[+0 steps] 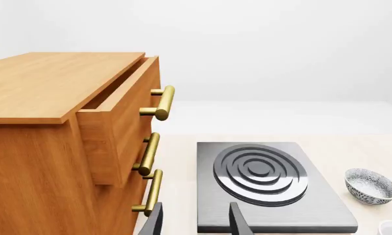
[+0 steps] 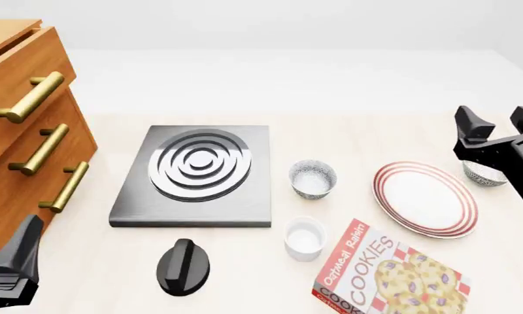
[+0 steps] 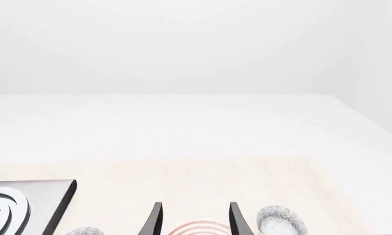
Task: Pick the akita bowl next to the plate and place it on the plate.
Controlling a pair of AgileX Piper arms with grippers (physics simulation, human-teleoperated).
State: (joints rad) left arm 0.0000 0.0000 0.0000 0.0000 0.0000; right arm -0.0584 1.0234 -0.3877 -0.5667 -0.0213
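The white plate [image 2: 423, 198] with red rings lies right of centre. One speckled akita bowl [image 2: 481, 174] sits right against its far right rim, partly hidden behind my right gripper [image 2: 499, 125]. That gripper hangs open above the bowl, holding nothing. The right wrist view shows this bowl [image 3: 281, 221] beside the plate [image 3: 199, 229], with the gripper [image 3: 196, 220] over the plate's edge. An identical bowl [image 2: 313, 178] stands a short gap left of the plate. My left gripper [image 1: 196, 223] is open and empty at the near left corner.
A grey stove plate [image 2: 196, 173] lies centre left, with a black knob [image 2: 184, 265] in front of it. A wooden drawer cabinet [image 2: 26, 131] stands at the left, its top drawer pulled out. A white ramekin [image 2: 304, 239] and a cookie box [image 2: 388, 275] sit near the front.
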